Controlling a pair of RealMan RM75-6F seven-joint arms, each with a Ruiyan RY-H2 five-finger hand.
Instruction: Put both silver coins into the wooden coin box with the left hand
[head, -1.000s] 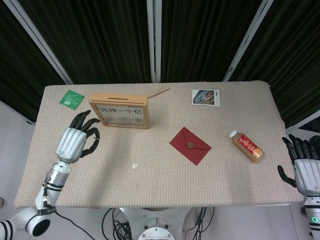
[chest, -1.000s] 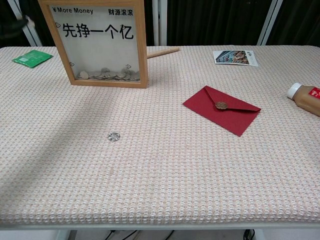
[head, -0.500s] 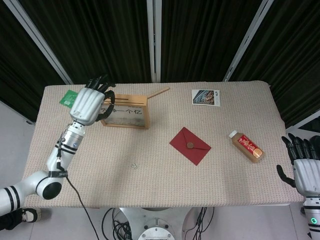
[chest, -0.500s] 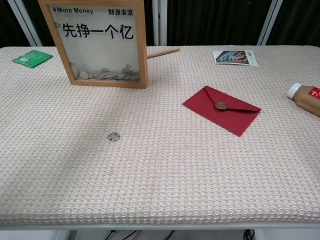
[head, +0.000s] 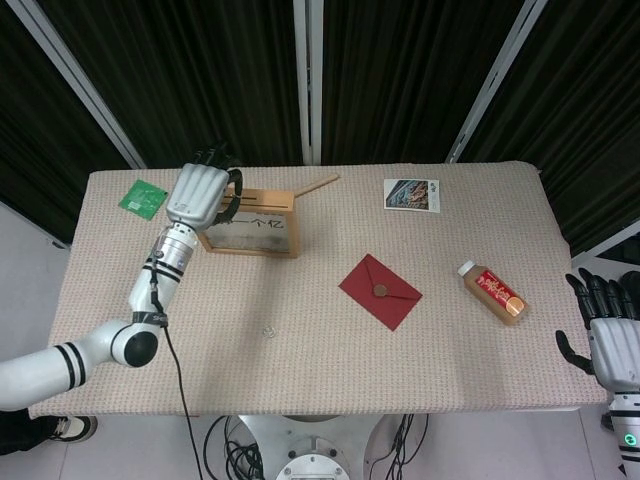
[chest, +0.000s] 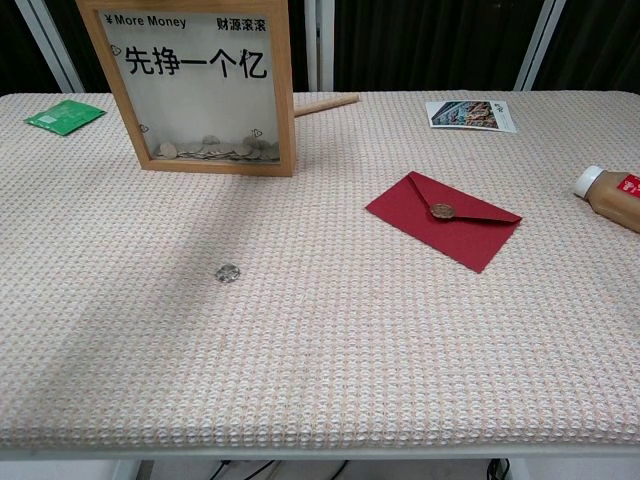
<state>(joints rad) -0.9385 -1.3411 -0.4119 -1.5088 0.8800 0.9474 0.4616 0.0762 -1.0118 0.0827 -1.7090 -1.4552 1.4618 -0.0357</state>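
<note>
The wooden coin box (head: 262, 232) stands upright at the back left of the table, and the chest view shows several coins lying in the bottom of the box (chest: 283, 100). My left hand (head: 200, 195) hovers over the box's top left edge, back of the hand up and fingers curled down toward the top. Its fingertips are hidden, so I cannot tell whether it holds a coin. One silver coin (head: 268, 330) lies flat on the cloth in front of the box, clear in the chest view as well (chest: 227, 271). My right hand (head: 612, 340) hangs open off the table's right edge.
A red envelope (head: 380, 291) lies mid-table, and a brown bottle (head: 492, 291) rests on its side to the right. A green packet (head: 143, 197) sits at the back left, a photo card (head: 411, 194) at the back right, and a wooden stick (head: 317, 185) beside the box.
My left hand, already above the cloth at the table's left, swung back and right to above the box top. The coin on the table and my right hand stayed put.
</note>
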